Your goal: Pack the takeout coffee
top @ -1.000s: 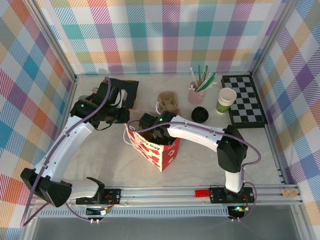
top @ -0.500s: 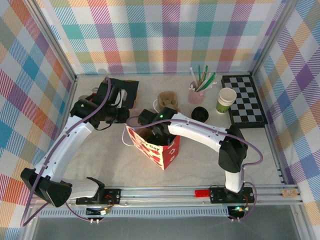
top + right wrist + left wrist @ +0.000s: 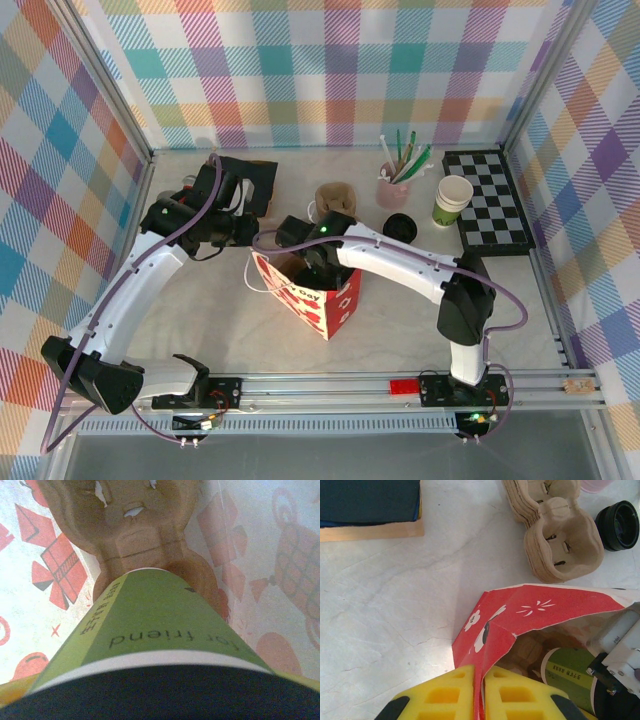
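my right gripper (image 3: 312,270), wide around the takeout coffee (image 3: 150,625), has risen slightly inside the bag (image 3: 540,607); my left gripper (image 3: 479,692) pinches its rim. nearly packed.

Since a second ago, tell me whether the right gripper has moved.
Yes, slightly. In the top view the right gripper has shifted toward the carrier.

Paper throughout
The takeout coffee (image 3: 150,615) is matt paper, the red bag (image 3: 535,607) smooth printed paper, the cup carrier (image 3: 565,535) rough brown pulp.
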